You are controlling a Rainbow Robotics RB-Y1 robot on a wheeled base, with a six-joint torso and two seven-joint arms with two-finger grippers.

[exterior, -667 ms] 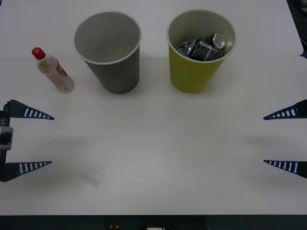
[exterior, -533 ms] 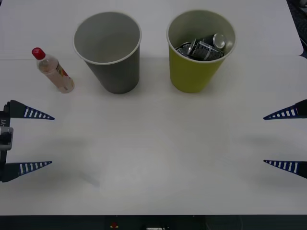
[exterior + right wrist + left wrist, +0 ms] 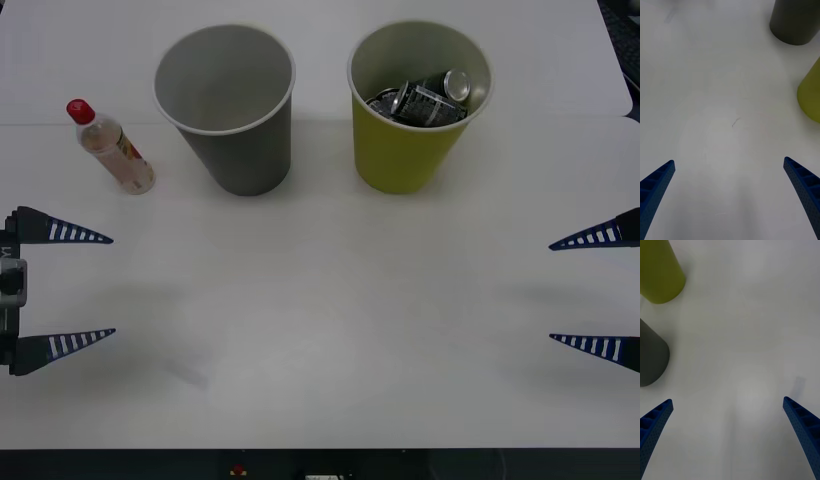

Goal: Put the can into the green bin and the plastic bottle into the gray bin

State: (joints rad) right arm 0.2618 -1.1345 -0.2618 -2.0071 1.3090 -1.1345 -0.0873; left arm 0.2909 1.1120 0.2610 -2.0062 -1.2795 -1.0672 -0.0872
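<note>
On the tabletop, two bins stand upright side by side toward the far edge, near each other but apart. The gray bin is on the left; nothing is seen inside it. The green bin is on the right and holds several cans, which lie tilted inside, one with its shiny round end facing up and to the right.

The bottle stands on the tabletop just left of the gray bin, not touching it. Its red cap points up, and its base rests on the tabletop.

The left gripper sits at the left edge, on the near side of the bottle and well apart from it. Its jaws are spread wide and hold nothing. In the left wrist view, the blue fingers frame bare tabletop, with the gray bin and green bin at one side.

The right gripper sits at the right edge, on the near side of the green bin and well apart from it. Its jaws are likewise spread wide and empty. In the right wrist view, its fingers frame bare tabletop, with the gray bin and green bin beyond.
</note>
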